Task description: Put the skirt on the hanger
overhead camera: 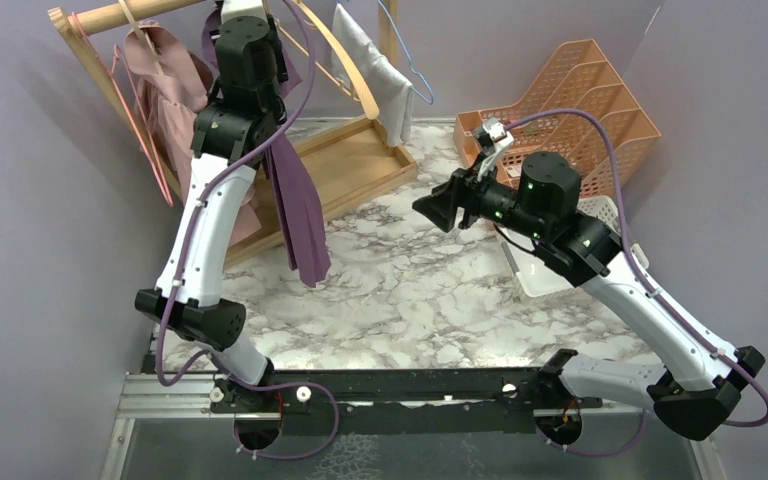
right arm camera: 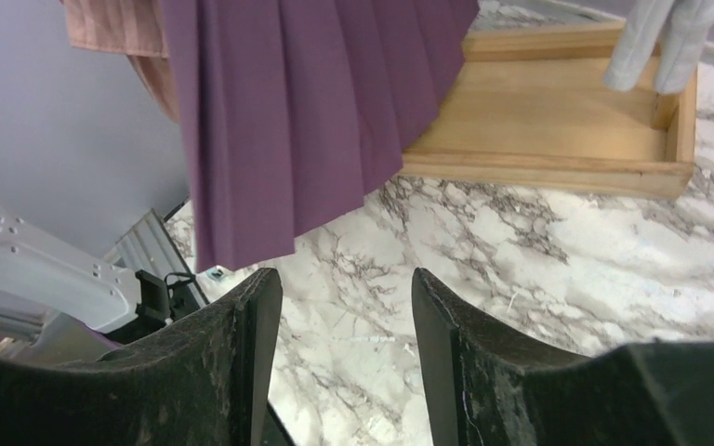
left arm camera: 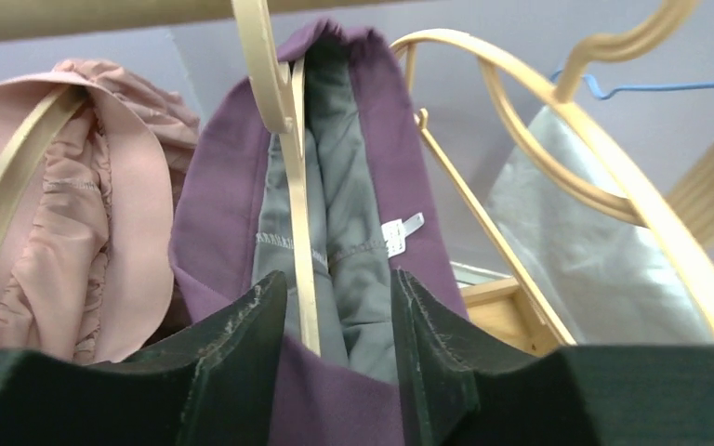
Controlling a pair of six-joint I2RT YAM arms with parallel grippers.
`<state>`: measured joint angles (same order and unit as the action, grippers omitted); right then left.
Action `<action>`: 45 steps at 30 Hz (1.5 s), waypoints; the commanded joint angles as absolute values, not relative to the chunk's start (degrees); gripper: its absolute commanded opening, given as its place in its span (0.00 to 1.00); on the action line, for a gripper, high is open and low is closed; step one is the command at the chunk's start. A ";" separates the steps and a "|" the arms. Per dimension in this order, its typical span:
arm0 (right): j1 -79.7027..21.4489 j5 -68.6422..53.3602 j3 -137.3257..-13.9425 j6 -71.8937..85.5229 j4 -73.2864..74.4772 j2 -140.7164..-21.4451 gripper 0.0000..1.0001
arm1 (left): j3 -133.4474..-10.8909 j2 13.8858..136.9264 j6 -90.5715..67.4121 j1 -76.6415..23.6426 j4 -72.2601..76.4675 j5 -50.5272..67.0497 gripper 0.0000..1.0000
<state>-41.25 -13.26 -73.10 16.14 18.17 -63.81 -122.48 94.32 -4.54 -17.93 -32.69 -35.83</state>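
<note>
Lilac walls are seen behind a marble table [overhead camera: 410, 290], and a wooden rack [overhead camera: 360, 160] is set at its far left corner. The skirt [left arm camera: 353, 186], purple with a grey lining, is draped over a wooden hanger [left arm camera: 295, 214], and the hook of this hanger is laid on the rail [overhead camera: 110, 17] of the rack. The hem is seen hanging free above the table, by the front edge of the rack base.

The placing step is judged to be nearly done, and only the letting go is left. The left gripper [left arm camera: 339, 283] is released: its jaws are parted on both sides of the hanger bar, and no pinch on it can be seen. For the next move a slow retreat down and toward the near edge is called for, so that neither cloth nor hanger is dragged from the rail.

The left arm is stretched high and far, up to the rail. The right arm is bent high over the right half of the table. The right gripper [right arm camera: 346, 283] is parted and empty, and it is pointed toward the skirt.
</note>
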 commanded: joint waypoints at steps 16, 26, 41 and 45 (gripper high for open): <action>-41.39 4.65 -77.17 27.36 43.56 -53.28 0.94 | -104.01 60.58 -7.99 -17.66 -38.13 -14.99 0.61; -41.40 14.97 -74.03 32.08 52.50 -46.16 1.00 | -86.93 41.56 -16.73 -17.67 -58.14 -7.49 0.92; -41.40 22.05 -90.81 30.91 66.73 -43.72 1.00 | -95.00 29.62 -17.16 -17.67 -76.00 -15.66 0.95; -41.40 22.85 -91.80 27.97 66.32 -42.78 1.00 | -96.67 30.08 -17.60 -17.65 -76.99 -15.29 0.95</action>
<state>-41.25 19.73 -90.74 31.05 63.96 -43.27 -95.70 29.50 -17.76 -17.96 -73.69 -13.45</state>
